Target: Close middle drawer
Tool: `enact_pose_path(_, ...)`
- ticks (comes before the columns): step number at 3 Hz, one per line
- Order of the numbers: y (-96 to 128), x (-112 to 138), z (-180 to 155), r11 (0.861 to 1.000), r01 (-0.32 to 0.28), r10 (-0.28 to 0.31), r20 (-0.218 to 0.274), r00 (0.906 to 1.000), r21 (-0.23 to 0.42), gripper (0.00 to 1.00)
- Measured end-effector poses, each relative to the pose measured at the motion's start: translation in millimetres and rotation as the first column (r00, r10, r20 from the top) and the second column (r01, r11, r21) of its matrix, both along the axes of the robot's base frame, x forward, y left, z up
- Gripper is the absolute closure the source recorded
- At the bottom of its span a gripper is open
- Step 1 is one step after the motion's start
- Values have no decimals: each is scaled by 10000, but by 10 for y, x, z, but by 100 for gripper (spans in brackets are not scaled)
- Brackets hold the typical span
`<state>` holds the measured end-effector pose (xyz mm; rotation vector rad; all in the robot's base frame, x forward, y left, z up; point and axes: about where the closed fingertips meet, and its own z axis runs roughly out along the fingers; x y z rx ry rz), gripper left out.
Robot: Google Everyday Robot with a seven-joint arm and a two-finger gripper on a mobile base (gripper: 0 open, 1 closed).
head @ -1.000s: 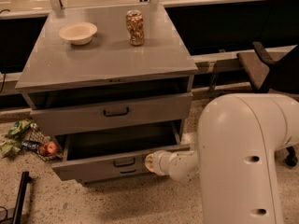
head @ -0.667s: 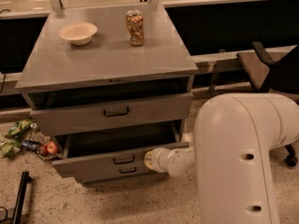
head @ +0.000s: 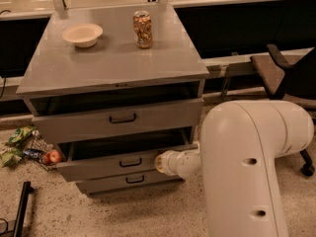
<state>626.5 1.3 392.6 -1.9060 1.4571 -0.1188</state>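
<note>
My gripper [head: 162, 163] is at the front of the middle drawer [head: 98, 167], just right of its black handle [head: 130, 162]. I can't see any gap between them. That drawer sticks out into the room, and the top drawer [head: 118, 118] sticks out a little too. My big white arm [head: 247, 172] fills the space right of the cabinet, with a chair [head: 284, 75] behind it. On the left, snack bags [head: 17, 142] and an apple [head: 53, 156] lie on the floor by the drawer's corner. A black bar [head: 20, 212] lies further out. The floor [head: 123, 211] straight in front is open — that is the way in.
</note>
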Motion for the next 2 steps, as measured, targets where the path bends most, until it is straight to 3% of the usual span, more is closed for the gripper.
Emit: enact_pose_path(2,-181,317,-71,9986,46,-37,181,9998,-523,100)
